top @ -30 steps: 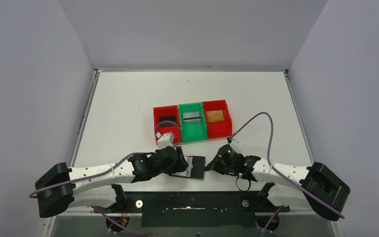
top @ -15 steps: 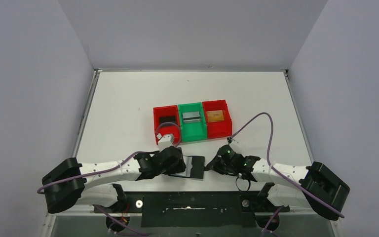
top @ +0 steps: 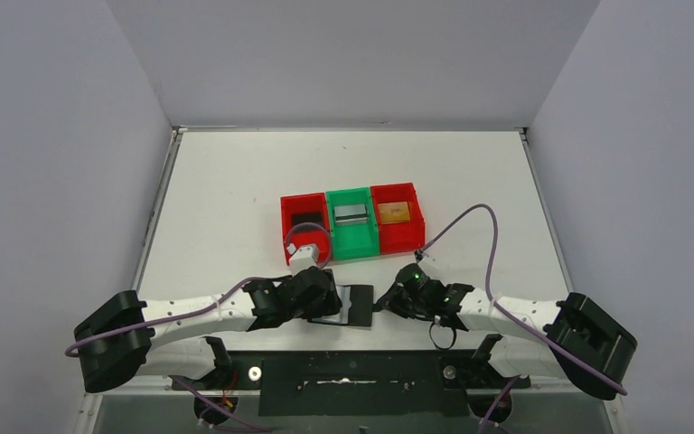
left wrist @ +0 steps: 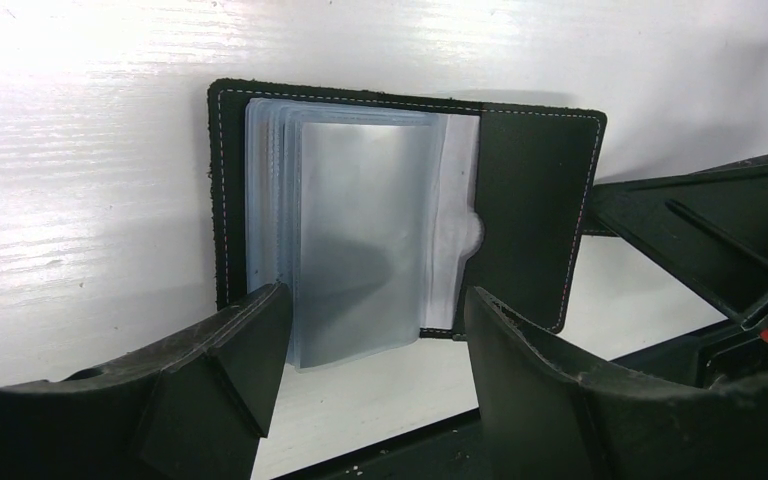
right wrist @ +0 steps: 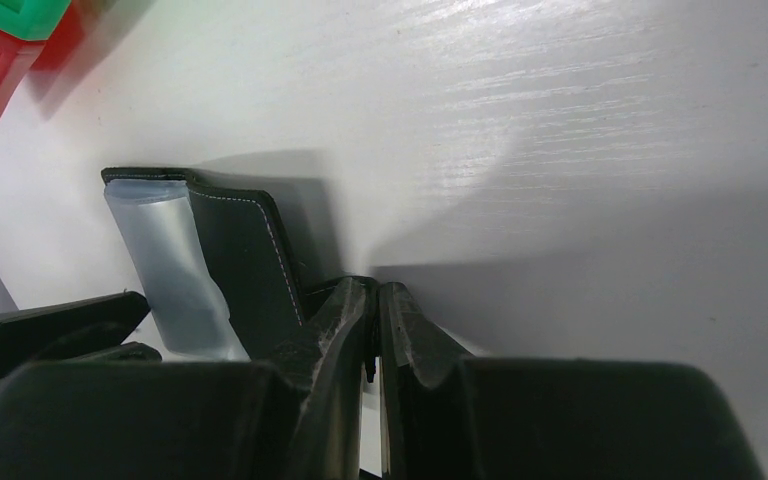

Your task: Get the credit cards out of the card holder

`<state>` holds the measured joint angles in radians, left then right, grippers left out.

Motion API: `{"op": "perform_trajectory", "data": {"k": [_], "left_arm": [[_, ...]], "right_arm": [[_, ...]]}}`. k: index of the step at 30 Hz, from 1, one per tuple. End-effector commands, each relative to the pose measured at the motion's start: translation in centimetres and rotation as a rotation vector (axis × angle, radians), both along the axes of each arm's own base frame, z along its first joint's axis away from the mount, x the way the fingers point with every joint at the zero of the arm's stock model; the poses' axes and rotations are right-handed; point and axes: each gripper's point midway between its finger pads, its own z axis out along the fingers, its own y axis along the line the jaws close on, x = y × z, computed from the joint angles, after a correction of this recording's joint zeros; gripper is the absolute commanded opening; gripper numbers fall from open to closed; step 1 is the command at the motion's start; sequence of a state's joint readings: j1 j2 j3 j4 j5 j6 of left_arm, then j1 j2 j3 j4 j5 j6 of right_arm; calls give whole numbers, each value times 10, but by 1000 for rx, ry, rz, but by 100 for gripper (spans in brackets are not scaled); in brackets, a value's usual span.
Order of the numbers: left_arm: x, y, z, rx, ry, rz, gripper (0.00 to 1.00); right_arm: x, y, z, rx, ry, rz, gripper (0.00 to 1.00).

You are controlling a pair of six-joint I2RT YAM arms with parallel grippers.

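Note:
The black card holder point(top: 355, 306) lies open on the table between my two grippers, its empty bluish clear sleeves point(left wrist: 360, 230) fanned up. My left gripper point(left wrist: 375, 320) is open, its fingers astride the near edge of the sleeves and touching nothing. My right gripper point(right wrist: 375, 295) is shut on the small side tab of the card holder point(right wrist: 245, 255). The credit cards lie in the bins: a black card point(top: 306, 218), a silver-grey card point(top: 351, 214) and a gold card point(top: 394, 212).
A row of three bins stands beyond the card holder: red point(top: 290, 237), green point(top: 356, 244), red point(top: 401, 237). A purple cable point(top: 479, 212) arches over the right arm. The table's black front edge point(top: 352, 362) runs just on the near side of the grippers.
The left arm's rear links have swung a little to the right; its gripper stays by the card holder. The right gripper has edged slightly left, still shut on the tab.

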<state>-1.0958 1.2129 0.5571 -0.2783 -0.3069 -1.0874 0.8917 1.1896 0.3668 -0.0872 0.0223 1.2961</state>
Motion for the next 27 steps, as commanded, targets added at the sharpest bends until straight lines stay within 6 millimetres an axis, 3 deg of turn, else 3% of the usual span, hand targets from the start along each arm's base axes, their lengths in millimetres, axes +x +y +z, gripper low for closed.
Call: {"op": "perform_trajectory", "data": {"k": [1, 16, 23, 27], "left_arm": [[12, -22, 31, -107, -56, -5, 63], [4, -59, 46, -270, -59, -131, 61], [2, -85, 41, -305, -36, -205, 61], [-1, -95, 33, -312, -9, -240, 61]], "right_arm": [[-6, -18, -18, -109, 24, -7, 5], [-5, -15, -18, -107, 28, -2, 5], [-2, -14, -11, -84, 6, -12, 10], [-1, -14, -2, -64, -16, -24, 18]]}}
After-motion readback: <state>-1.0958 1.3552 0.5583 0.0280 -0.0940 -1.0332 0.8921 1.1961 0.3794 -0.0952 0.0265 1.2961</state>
